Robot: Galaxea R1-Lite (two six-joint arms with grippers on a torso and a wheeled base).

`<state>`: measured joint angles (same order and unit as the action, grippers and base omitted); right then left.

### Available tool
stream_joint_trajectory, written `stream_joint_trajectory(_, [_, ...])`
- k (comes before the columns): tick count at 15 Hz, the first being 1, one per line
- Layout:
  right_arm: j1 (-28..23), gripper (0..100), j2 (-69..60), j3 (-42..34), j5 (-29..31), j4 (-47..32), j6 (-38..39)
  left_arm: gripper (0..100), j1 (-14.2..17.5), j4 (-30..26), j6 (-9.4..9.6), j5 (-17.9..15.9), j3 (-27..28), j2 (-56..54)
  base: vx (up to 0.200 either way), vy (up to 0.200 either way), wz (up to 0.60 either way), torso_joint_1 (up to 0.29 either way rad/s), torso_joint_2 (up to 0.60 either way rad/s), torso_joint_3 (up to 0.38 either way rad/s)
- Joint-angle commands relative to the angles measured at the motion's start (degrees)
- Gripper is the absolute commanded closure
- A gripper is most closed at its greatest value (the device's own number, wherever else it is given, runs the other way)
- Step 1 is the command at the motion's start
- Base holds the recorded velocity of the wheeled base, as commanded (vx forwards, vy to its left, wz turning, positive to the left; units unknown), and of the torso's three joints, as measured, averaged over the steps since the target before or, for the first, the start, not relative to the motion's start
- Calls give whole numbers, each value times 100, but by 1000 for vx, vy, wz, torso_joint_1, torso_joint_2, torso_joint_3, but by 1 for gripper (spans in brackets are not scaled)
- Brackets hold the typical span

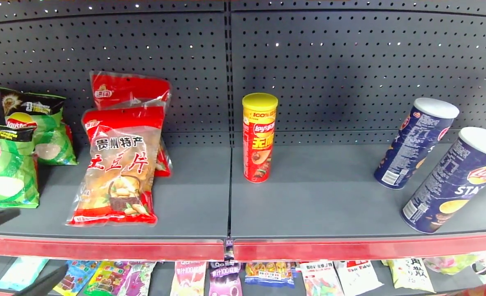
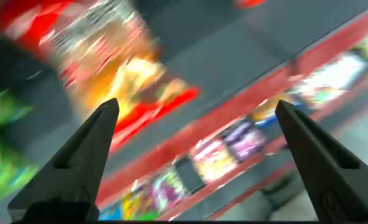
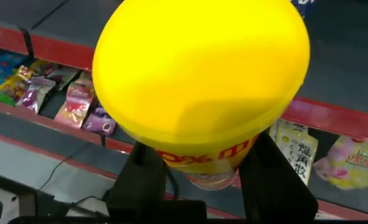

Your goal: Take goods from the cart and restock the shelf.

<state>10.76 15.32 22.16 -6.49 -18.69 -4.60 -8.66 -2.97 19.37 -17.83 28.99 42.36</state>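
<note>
Right gripper was seen clamped on a yellow-lidded can, gripped on its red body below the lid, presumably so that it could be stood upright. The can was held out in front of the shelf's red front lip, not yet set down. Left gripper was spread wide and, as far as the blurred view allowed, nothing was held in it. It was placed low, near the red snack bags. A matching can was stood mid-shelf, probably marking the row to be filled, well apart from two blue cans at the right.
</note>
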Motion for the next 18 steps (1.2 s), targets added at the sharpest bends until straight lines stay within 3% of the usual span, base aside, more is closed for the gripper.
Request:
stream_joint_trajectory(1, [260, 100, 23, 95, -116, -118, 11, 0, -1086, 315, -452, -765, 1293, 2250, 0, 0, 0, 0, 0, 0])
stream_joint_trajectory(2, [347, 100, 111, 104, -134, -100, 20, 0, -1191, 438, -715, -1003, 1583, 2646, 0, 0, 0, 0, 0, 0])
stream_joint_trajectory(3, [347, 100, 111, 104, -134, -100, 20, 0, -1191, 438, -715, -1003, 1583, 2646, 0, 0, 0, 0, 0, 0])
stream_joint_trajectory(5, [356, 100, 349, 104, -134, -38, 240, 0, -1384, 675, -777, -1170, 2585, 3885, 0, 0, 0, 0, 0, 0])
stream_joint_trajectory(7, [356, 100, 331, 60, -134, -38, 284, 0, -1710, 684, -812, -1117, 3368, 4720, 0, 0, 0, 0, 0, 0])
stream_joint_trajectory(10, [356, 100, 349, 60, -125, -38, 354, 0, -1921, 693, -803, -932, 4062, 5484, 0, 0, 0, 0, 0, 0])
stream_joint_trajectory(13, [356, 100, 340, 51, -116, -38, 442, 0, -2017, 737, -777, -862, 4607, 6021, 0, 0, 0, 0, 0, 0])
stream_joint_trajectory(15, [356, 100, 340, 60, -116, -38, 451, 0, -2008, 1097, -759, -519, 4739, 6293, 0, 0, 0, 0, 0, 0])
stream_joint_trajectory(18, [347, 100, 322, 60, -99, -38, 460, 0, -2008, 1484, -768, -493, 4853, 6530, 0, 0, 0, 0, 0, 0])
